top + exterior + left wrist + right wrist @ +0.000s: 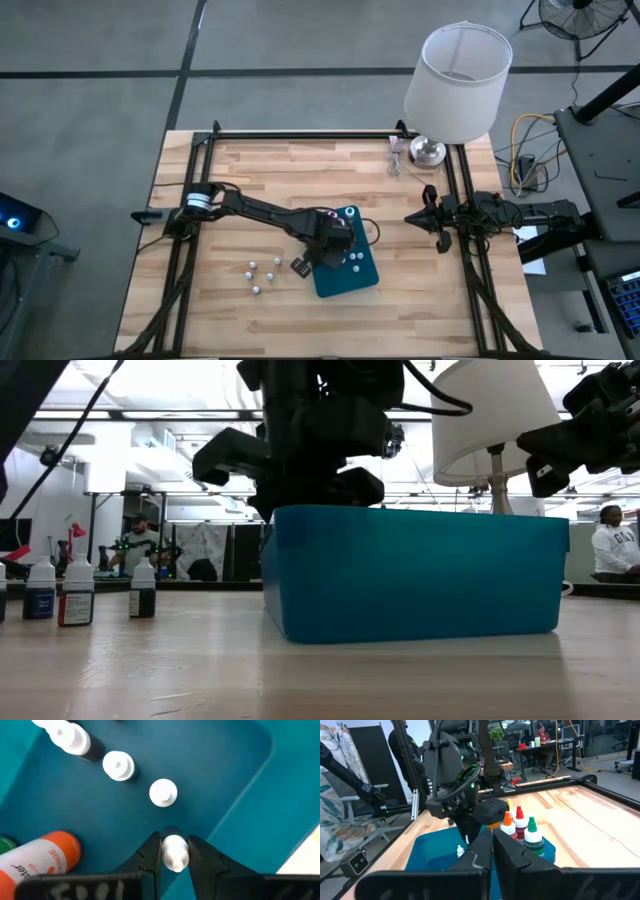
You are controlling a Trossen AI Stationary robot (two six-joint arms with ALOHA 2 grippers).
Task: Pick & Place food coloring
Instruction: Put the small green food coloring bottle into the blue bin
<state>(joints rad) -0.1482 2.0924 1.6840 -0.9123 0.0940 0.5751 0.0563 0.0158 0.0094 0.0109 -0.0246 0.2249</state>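
Note:
My left gripper (174, 844) reaches down into the teal tray (352, 283), shut on a tiny white-capped food coloring bottle (173, 855). Three more white-capped bottles (163, 792) stand in a row on the tray floor. An orange-labelled bottle (44, 856) sits beside them. Taller bottles with orange, red and green tops (520, 826) stand at one end of the tray. Several small bottles (262, 274) stand upright on the table left of the tray, also seen in the low view (78, 590). My right gripper (441, 222) waits shut at the table's right edge. My left gripper pinches the small bottle by its white cap (174, 861) between its two fingers (150, 854), coming from above and pointing down. The bottle stands upright inside the tray. I cannot tell whether its base rests on the tray floor.
A white-shaded lamp (458, 82) stands at the table's far right corner, with a small clear object (396, 156) beside its base. Black frame rails (300, 135) run along the table edges. Bare wood lies between the tray and the far edge. People sit in the room behind.

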